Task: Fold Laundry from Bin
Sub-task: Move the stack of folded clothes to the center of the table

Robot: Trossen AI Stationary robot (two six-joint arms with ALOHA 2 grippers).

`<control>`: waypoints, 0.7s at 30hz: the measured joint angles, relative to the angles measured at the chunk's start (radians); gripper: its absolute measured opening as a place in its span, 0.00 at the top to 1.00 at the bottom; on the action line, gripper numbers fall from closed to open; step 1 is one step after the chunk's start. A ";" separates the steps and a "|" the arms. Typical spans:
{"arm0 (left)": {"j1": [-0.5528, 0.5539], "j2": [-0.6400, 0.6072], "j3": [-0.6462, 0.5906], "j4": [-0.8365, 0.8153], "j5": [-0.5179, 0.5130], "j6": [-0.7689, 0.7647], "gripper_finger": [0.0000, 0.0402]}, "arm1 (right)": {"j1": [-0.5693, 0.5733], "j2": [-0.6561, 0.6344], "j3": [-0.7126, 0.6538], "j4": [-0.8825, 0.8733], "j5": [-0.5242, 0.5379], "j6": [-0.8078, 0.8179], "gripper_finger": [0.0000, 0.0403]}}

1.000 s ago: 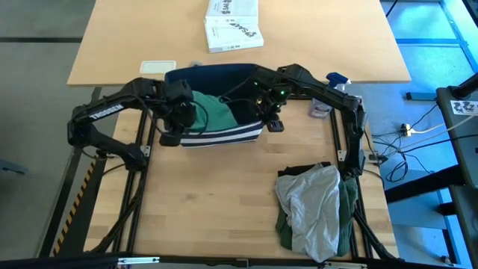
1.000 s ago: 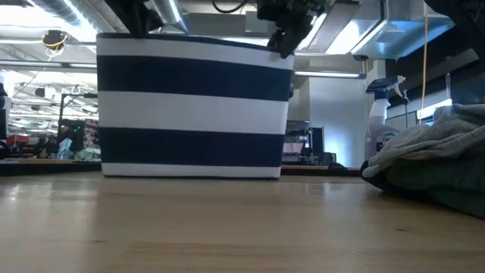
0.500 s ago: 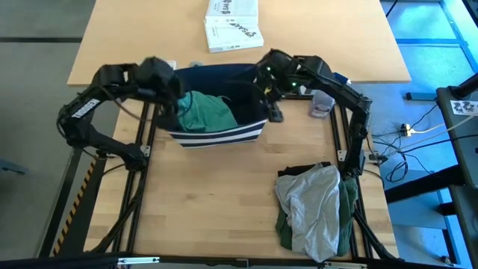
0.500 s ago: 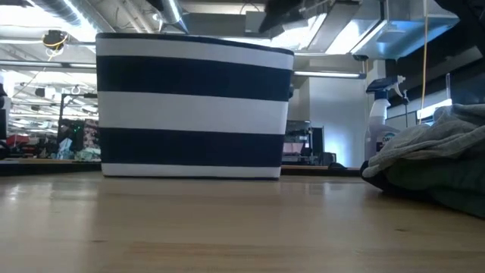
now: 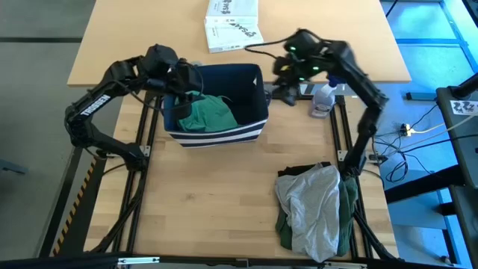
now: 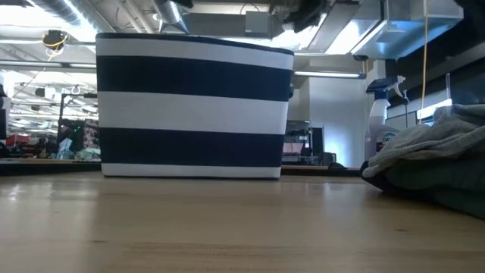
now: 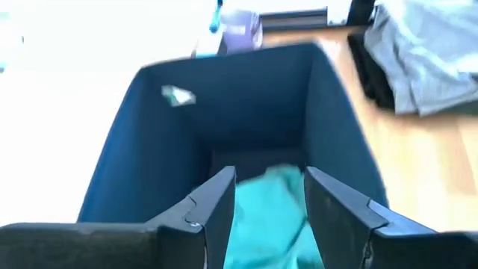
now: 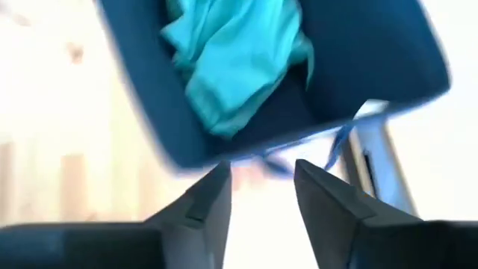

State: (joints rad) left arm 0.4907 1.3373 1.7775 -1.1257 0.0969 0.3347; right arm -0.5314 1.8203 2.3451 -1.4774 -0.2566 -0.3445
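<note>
On the table, high view: bin [image 5: 216,133] sits at mid-table toward the far edge, upright, mouth facing up; its long axis runs left to right, slightly skewed.
Bin contents, high view: teal-green garment [image 5: 209,112] lies bunched inside, toward the left half.
Folded pile, high view: light grey garment [image 5: 312,205] lies on top of dark green garment [image 5: 347,209] and black cloth at the near right of the table, well apart from the bin; the pile's long axis runs near to far.
Left gripper, high view: left gripper [image 5: 187,77] hangs above the bin's far left corner.
Right gripper, high view: right gripper [image 5: 286,91] hangs just beside the bin's far right corner, outside it.
Other items, high view: spray bottle [image 5: 323,97] stands right of the bin; white printed box [image 5: 232,25] lies on the far table.
Low view: bin's striped wall [image 6: 193,106] stands square and upright; pile at right edge.
Left wrist view: fingers [image 7: 216,205] are parted with nothing between them, over the bin's open mouth; teal-green garment below.
Right wrist view: fingers [image 8: 209,205] are parted and empty, clear of the bin rim.
</note>
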 joint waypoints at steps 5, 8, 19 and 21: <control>-0.075 0.010 0.001 0.092 0.055 -0.005 0.62 | 0.046 -0.103 -0.026 -0.086 -0.029 0.074 0.72; -0.157 0.048 0.001 0.097 0.057 -0.011 0.62 | 0.101 -0.170 -0.062 -0.091 -0.081 0.110 0.74; -0.428 0.229 0.000 0.105 0.042 -0.040 0.62 | 0.366 -0.404 -0.562 -0.094 -0.049 0.412 0.68; -0.465 0.232 -0.002 0.105 0.042 -0.039 0.62 | 0.442 -0.446 -0.688 -0.078 -0.039 0.488 0.68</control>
State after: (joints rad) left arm 0.0261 1.5692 1.7755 -1.0209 0.1390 0.2955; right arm -0.0891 1.3744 1.6575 -1.5550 -0.2957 0.1431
